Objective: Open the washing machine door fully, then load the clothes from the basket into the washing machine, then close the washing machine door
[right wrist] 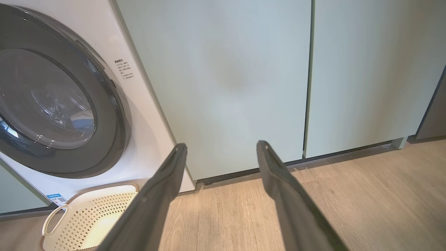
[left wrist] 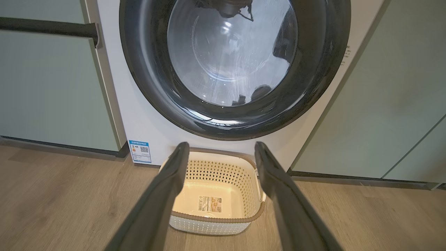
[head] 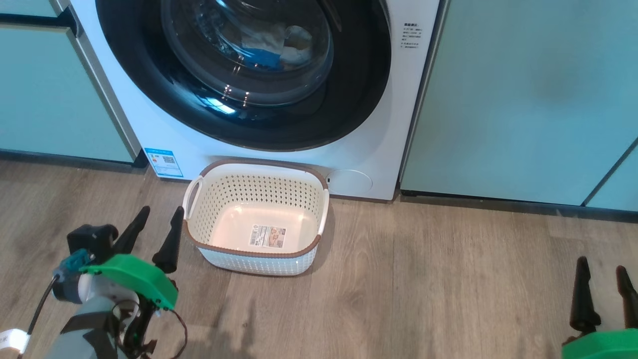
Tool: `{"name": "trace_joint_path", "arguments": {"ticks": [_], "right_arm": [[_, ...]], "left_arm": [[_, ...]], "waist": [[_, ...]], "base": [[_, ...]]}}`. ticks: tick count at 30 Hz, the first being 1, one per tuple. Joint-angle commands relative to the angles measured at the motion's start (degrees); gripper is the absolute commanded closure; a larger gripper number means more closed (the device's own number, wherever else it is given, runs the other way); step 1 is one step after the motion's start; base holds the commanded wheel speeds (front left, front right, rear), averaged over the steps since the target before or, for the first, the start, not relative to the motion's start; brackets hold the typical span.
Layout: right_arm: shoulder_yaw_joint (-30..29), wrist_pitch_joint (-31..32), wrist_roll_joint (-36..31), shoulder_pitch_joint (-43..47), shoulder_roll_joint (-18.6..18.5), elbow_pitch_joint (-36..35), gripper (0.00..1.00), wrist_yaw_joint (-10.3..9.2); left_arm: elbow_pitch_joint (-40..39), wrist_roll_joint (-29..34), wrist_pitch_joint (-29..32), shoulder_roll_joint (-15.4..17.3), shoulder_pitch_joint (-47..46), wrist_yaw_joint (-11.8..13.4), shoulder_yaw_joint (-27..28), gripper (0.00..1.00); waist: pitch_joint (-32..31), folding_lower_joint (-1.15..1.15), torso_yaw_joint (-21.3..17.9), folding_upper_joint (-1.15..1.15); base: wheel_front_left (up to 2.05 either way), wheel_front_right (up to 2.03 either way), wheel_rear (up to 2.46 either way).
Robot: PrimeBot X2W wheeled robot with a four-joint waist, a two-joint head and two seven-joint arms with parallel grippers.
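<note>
**End effectors open and empty; load in the drum, door shut**

**Left end effector** (head: 161,210): fingers spread wide, nothing between them. It hangs over the floor (head: 423,279) just left of the basket (head: 259,197), pointing at the machine.

**Right end effector** (head: 601,264): likewise spread and empty, well apart to the right, facing the pale green cabinets (head: 523,99).

**Basket:** on the floor against the front of the washing machine (head: 379,164), below the door. Only its bottom label (head: 267,236) shows inside.

**Clothes** (head: 279,42): a pale heap with a blue patch, lying in the drum behind the glass. By the look of it soft, light and limp. Best taken by pinching a raised fold, as a loose edge would likely slip.

**Washing machine door** (head: 124,60): appears flush with the cabinet front, so judged closed. Stiff, glossy and probably slippery. The likely hold is at the rim on its right side, not on the bulging glass.

**Views:**
- The head view gives the garments through the porthole and both end effectors together.
- In the left wrist view the glass is mostly reflections and the load cannot be made out. The basket's bare interior is plain between the fingers.
- The right wrist view takes the door obliquely, which shows how flat it sits, and it also shows the seam between two cabinet doors.
</note>
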Motion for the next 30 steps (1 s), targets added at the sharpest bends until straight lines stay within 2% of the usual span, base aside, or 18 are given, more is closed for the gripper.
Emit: {"name": "trace_joint_path", "arguments": {"ticks": [1,24,25,30], "right_arm": [[1.6,-0.3,-0.2,-1.5,-0.6,-1.5,0.0,0.19],[3.1,-0.3,-1.9,-2.2,-0.6,-0.2,0.0,0.19],[1.7,0.0,-2.0,-0.1,0.1,1.3,1.0,0.0],[2.1,0.2,-1.9,0.7,0.7,4.6,1.0,0.0]], "left_arm": [[-1.2,0.4,-0.4,1.7,-2.1,0.0,2.3,0.0],[-0.4,0.2,-0.4,1.4,-1.9,0.0,1.7,0.0],[1.0,0.0,0.0,-0.2,0.1,0.0,-0.3,1.0],[3.5,-0.1,0.1,-2.0,1.9,0.0,-0.6,1.0]], "waist": [[-0.1,0.0,0.1,0.0],[-0.5,0.0,0.8,0.0],[-0.5,0.0,0.9,0.0],[-0.5,0.0,0.9,0.0]], "base": [[0.0,0.0,0.0],[0.0,0.0,0.0],[0.0,0.0,0.0],[0.0,0.0,0.0]]}}
